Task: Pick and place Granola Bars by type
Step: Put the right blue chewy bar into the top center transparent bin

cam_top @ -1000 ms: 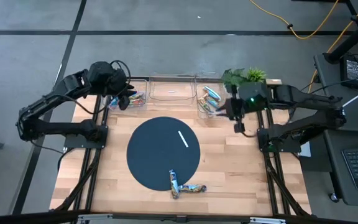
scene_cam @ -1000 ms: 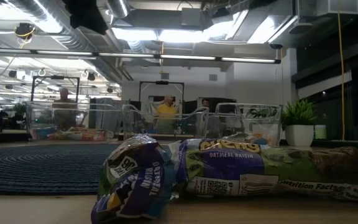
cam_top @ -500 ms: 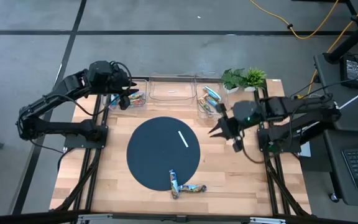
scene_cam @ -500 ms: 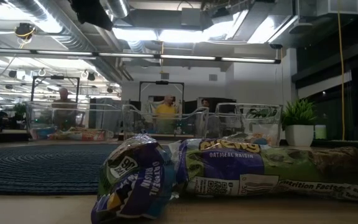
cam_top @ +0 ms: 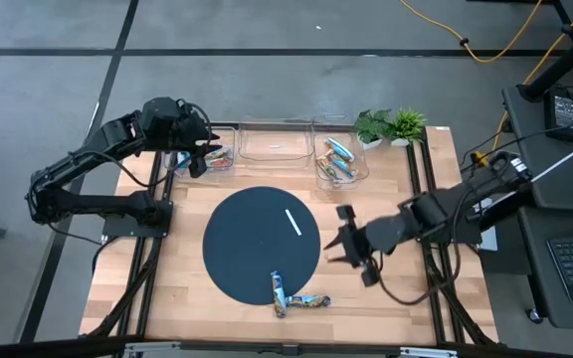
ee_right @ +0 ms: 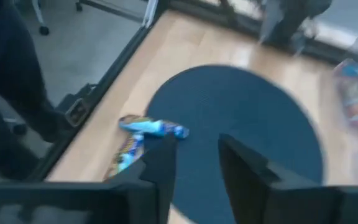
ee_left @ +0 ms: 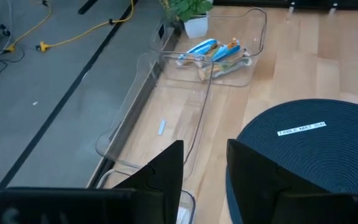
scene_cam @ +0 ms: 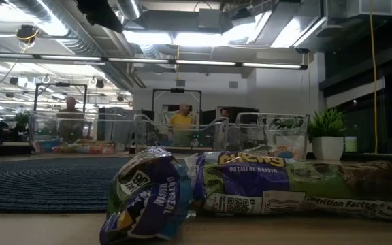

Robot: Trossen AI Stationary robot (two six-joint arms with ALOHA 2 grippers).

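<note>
Two granola bars lie at the near edge of the round dark mat (cam_top: 247,239): one (cam_top: 278,290) partly on the mat, the other (cam_top: 308,301) on the wood beside it. The low view shows them close up, a blue-purple one (scene_cam: 148,197) and a green-purple one (scene_cam: 284,187). My right gripper (cam_top: 334,249) hovers open above the mat's right edge, with the bars (ee_right: 148,129) ahead of its fingers. My left gripper (cam_top: 205,157) hangs open over the left bin (cam_top: 217,161), which holds red-orange bars. The right bin (cam_top: 338,159) holds blue bars (ee_left: 211,53).
A thin white strip (cam_top: 293,222) lies on the mat, and a small white piece (cam_top: 277,149) lies in the middle clear bin (cam_top: 275,141). Two potted plants (cam_top: 391,124) stand at the far right corner. People show in the room behind the table in the low view.
My right gripper has swung away from the right bin, toward the table's near edge and slightly down, and now hangs by the mat's right edge, nearer the two bars. The bars and the left arm have stayed where they were.
</note>
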